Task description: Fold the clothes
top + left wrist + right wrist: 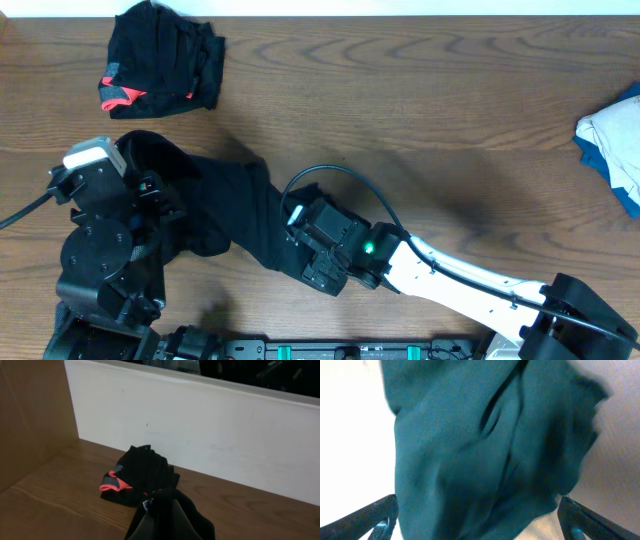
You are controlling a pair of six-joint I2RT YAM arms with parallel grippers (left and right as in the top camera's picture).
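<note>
A long black garment hangs from my raised left gripper, sloping down toward the near middle of the table. My left gripper is shut on its left end. In the left wrist view this cloth rises in a bunched peak and hides the fingers. My right gripper hovers over the garment's right end, open. Its fingers stand wide apart on either side of the fabric, which looks teal in this view. A second black garment with coral-red trim lies folded at the far left.
A blue and white cloth sits at the table's right edge. A white wall runs along the back of the table, and a brown side panel stands at the left.
</note>
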